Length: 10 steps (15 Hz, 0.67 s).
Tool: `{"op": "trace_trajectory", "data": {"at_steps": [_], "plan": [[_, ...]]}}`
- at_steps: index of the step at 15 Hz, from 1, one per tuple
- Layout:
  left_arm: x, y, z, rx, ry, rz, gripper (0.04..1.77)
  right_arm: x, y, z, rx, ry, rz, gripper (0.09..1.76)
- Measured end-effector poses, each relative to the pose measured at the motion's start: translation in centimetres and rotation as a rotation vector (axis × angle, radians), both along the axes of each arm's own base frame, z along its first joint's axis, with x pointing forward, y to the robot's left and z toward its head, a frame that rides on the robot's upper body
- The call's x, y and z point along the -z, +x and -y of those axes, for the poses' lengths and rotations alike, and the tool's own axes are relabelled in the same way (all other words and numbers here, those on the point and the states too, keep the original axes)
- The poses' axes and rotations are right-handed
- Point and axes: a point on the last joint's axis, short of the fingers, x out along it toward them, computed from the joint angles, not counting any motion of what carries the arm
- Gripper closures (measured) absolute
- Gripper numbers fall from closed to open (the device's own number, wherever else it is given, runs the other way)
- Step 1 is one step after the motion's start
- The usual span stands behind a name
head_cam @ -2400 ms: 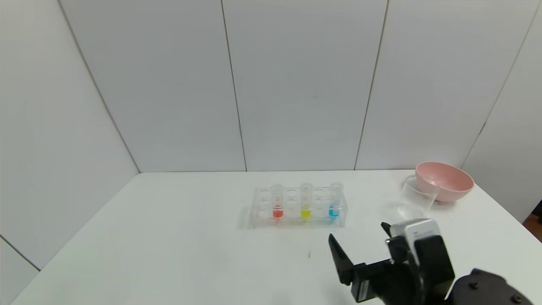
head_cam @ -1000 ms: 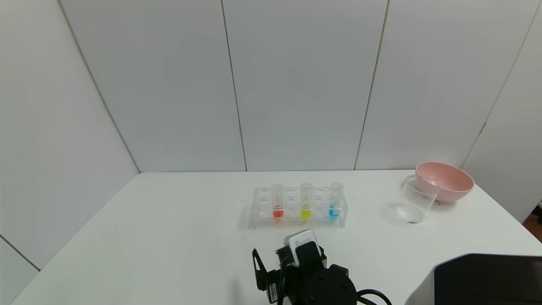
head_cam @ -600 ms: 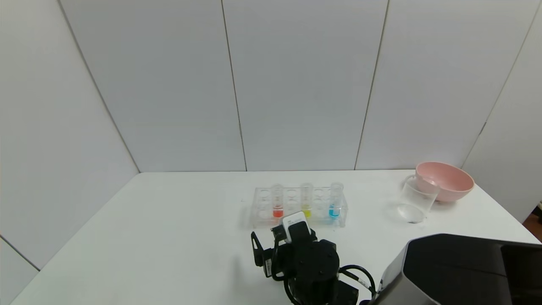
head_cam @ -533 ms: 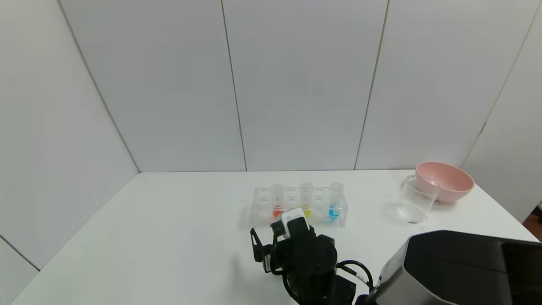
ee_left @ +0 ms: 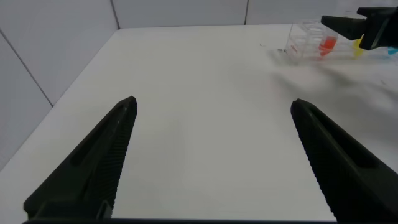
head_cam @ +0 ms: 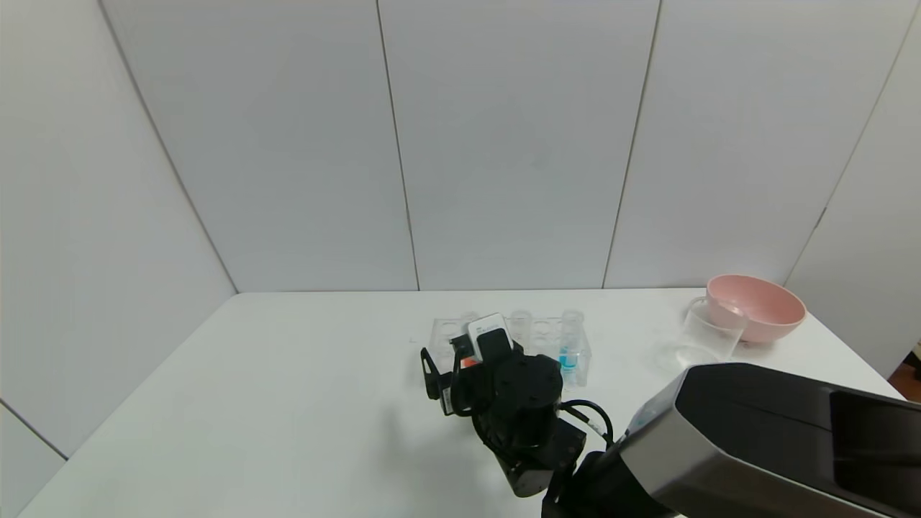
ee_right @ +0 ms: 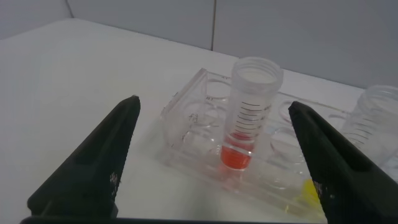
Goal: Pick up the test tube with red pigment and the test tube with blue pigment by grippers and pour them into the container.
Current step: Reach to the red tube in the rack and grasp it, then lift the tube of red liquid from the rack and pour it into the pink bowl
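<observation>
A: Advanced since 0.5 s ago: right gripper (head_cam: 460,363) now at the clear rack (head_cam: 442,332), fingers spread wide, nothing held.

B: Confirmed. Red tube (ee_right: 247,118) upright in rack, between the spread fingers, untouched. Blue tube (head_cam: 570,342) upright at rack's far end.

A: Left gripper (ee_left: 211,155) low over table (head_cam: 252,403), fingers apart, holding nothing.

B: Counted: three tubes, one container (head_cam: 709,337), one pink bowl (head_cam: 755,306).

Bright, even overhead light; soft shadow beneath the right gripper (head_cam: 440,374); wrist views blur near fingers and far objects
</observation>
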Motion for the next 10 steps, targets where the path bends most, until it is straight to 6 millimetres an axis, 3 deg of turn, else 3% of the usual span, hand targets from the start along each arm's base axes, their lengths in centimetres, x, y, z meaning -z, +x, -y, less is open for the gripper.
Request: {"op": "trace_trajectory", "data": {"at_steps": [6, 10], "plan": [[0.0, 0.0, 0.0, 0.000, 0.000, 0.000, 0.05, 0.6, 2.9, -0.1, 0.018, -0.003, 0.015, 0.14], [0.0, 0.0, 0.0, 0.000, 0.000, 0.000, 0.05, 0.8, 3.6, -0.1, 0.005, 0.002, 0.021, 0.14]]}}
